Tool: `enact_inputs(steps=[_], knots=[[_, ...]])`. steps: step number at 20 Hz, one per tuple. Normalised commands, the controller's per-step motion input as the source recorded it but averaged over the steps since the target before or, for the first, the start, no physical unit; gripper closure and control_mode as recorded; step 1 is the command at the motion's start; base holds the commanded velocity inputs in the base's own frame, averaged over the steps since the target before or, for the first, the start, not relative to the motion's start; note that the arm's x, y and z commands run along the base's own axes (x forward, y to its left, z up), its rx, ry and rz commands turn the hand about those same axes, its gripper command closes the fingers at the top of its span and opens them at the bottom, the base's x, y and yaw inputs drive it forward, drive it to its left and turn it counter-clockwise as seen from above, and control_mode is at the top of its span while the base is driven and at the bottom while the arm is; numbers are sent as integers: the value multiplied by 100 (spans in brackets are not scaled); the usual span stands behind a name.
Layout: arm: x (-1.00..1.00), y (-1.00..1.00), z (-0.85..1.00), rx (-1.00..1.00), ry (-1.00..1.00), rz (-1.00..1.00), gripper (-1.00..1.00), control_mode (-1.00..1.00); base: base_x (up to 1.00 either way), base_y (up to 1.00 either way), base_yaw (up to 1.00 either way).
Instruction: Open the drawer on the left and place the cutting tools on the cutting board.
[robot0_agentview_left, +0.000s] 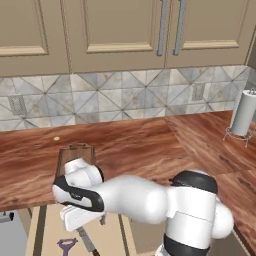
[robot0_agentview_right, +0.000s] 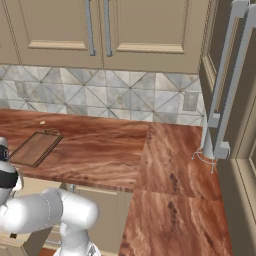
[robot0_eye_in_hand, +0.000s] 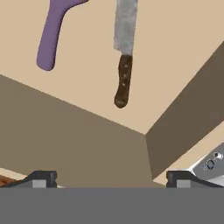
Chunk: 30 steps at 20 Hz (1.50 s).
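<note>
The drawer (robot0_agentview_left: 47, 230) stands pulled out below the counter's front edge, and its plain beige floor (robot0_eye_in_hand: 175, 52) lies under my hand. Inside it lie the purple peeler (robot0_eye_in_hand: 50, 39) (robot0_agentview_left: 67, 246) and the knife (robot0_eye_in_hand: 123, 61) (robot0_agentview_left: 86, 239), whose dark handle points toward the drawer's wall. My gripper (robot0_eye_in_hand: 111, 179) hovers above the drawer, open, its two fingertips (robot0_eye_in_hand: 41, 178) wide apart with nothing between them. The dark-brown cutting board (robot0_agentview_right: 36, 147) (robot0_agentview_left: 75, 152) rests on the counter just behind the drawer, partly hidden by my wrist in the left base view.
The wooden counter (robot0_agentview_left: 150, 150) turns an L to the right, where a paper towel stand (robot0_agentview_left: 244, 117) sits. A small yellowish object (robot0_agentview_left: 56, 138) lies near the tiled backsplash. Wall cabinets (robot0_agentview_left: 120, 30) hang overhead. A silver metal part (robot0_eye_in_hand: 212, 162) shows beside the drawer's corner.
</note>
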Motion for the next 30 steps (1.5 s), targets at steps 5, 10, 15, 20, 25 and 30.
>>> enact_inputs(steps=[5,10,15,20,25,30], knots=[[-29,21,-9,3,-14,-6,-100,-100,0,0,0],[-36,5,-25,-5,-40,-21,-100,-100,0,0,0],[-10,0,-28,-6,-41,-22,-100,-100,0,0,0],[0,0,0,4,-8,-13,-100,-100,0,0,0],[12,0,0,0,0,-3,-100,-100,0,0,0],[7,1,-3,3,0,-2,-100,-100,0,0,0]])
